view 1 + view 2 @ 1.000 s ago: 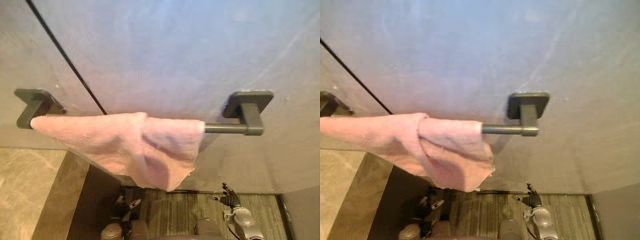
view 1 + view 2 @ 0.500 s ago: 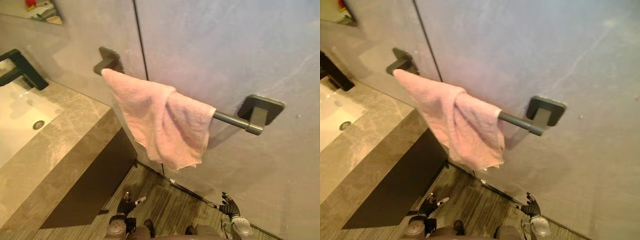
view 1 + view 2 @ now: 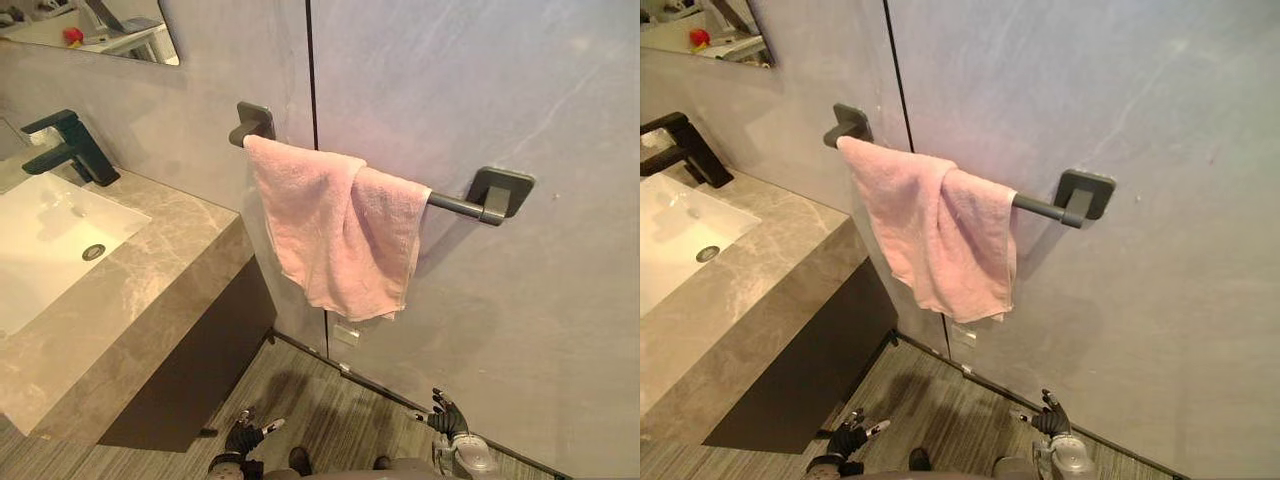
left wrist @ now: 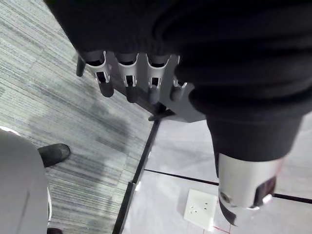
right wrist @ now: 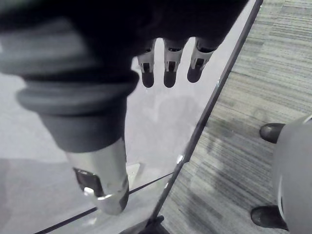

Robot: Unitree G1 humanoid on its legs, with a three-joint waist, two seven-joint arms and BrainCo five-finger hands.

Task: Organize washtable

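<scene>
At the far left I have the mirror on the wall, below it the dark faucet over the white sink, which is set into the marble bench. The stretch of bench I can see carries no loose items, though its left end runs past the edge of the eye views, so I can't vouch for that part. Low down, near the floor, my left hand hangs with its fingers relaxed and apart and nothing in them; its wrist view shows only floor and wall past the fingertips. Further right, the pink towel is draped over the dark towel bar on the wall just beside the bench. It covers the bar's left and middle and leaves the right end bare, and it hangs bunched, one fold lapping over another, with an uneven lower edge just above a wall socket. My right hand hangs low on the right, well apart from the towel, fingers loose and holding nothing. As I judge it, the towel is put away and the tidying is at or near its end; what might remain is evening out the towel's drape.
</scene>
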